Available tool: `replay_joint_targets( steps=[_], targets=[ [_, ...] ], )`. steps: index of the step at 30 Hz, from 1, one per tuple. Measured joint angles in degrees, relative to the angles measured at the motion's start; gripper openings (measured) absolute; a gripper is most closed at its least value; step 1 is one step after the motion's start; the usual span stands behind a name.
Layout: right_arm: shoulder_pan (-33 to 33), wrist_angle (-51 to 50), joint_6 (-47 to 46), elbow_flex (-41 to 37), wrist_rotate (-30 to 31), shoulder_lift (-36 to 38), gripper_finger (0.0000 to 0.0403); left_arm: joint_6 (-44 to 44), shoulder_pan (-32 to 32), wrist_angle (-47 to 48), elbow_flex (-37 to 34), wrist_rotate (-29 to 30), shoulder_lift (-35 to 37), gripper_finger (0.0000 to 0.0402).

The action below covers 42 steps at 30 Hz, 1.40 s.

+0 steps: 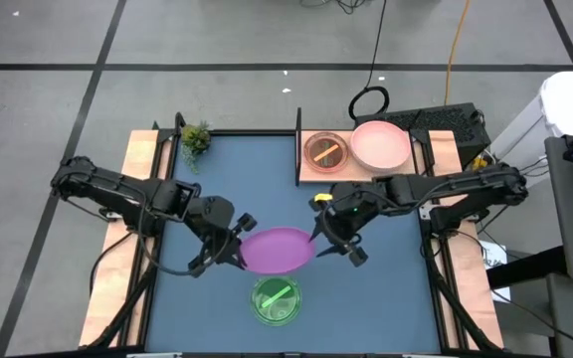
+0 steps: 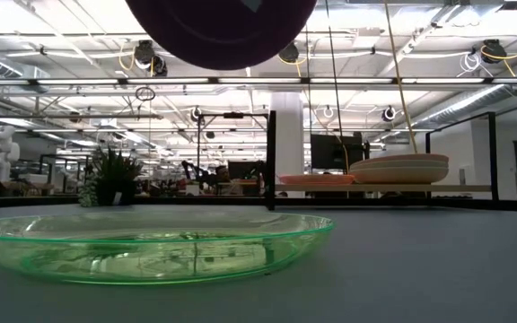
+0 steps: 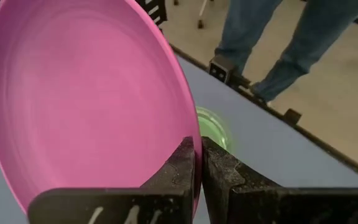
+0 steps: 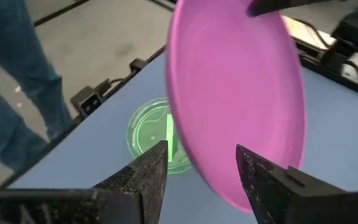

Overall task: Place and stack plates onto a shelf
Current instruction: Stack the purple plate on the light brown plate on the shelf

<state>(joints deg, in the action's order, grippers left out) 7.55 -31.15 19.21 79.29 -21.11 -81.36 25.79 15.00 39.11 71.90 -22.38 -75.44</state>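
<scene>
A small translucent green plastic plate [image 2: 151, 247] lay nearest, while above it the left gripper [image 3: 197, 165] pinched the nine-o'clock rim of a large opaque purple plate [image 1: 279, 249], the right gripper [image 1: 333, 242] spread at three o'clock; a mistimed handover could drop it.

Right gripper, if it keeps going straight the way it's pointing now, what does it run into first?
Most likely the purple plate: the right gripper stands open with the plate's rim just ahead of its fingers. The left gripper holds that plate's other edge. Exact depth is unclear.
</scene>
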Motion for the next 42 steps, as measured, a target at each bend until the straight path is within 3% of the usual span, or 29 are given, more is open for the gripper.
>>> replay_joint_targets(
  steps=[7,10,20,25,29,36,42],
  targets=[
    [0.0,0.0,2.8,0.0,-1.4,-2.1,0.014,0.0,-0.7,-0.3,0.0,-2.2,0.0,0.0016],
    [0.0,0.1,4.2,0.0,-4.8,-2.8,0.0114,-0.1,-1.0,-0.8,0.0,-2.2,0.0,0.0016],
    [0.1,0.1,5.5,0.0,-7.9,-3.6,0.0017,-0.6,-2.9,-3.2,0.0,-4.1,0.0,0.0017],
    [0.4,-0.4,5.0,0.0,-9.5,-3.5,0.0007,-0.7,-3.9,-3.0,-0.1,-2.3,0.0,0.0029],
    [0.4,-1.0,3.8,0.0,-9.2,-3.6,0.0007,-0.8,-3.8,-3.6,-0.1,2.6,0.0,0.0075],
    [0.3,-0.6,2.5,-0.1,-8.7,-3.7,0.0007,-1.6,-3.8,-8.4,-0.1,10.7,0.0,0.0202],
    [0.2,-0.5,0.0,0.0,-8.6,-3.4,0.0006,-10.8,-3.8,-12.7,-0.1,17.1,0.3,0.0281]
  ],
)
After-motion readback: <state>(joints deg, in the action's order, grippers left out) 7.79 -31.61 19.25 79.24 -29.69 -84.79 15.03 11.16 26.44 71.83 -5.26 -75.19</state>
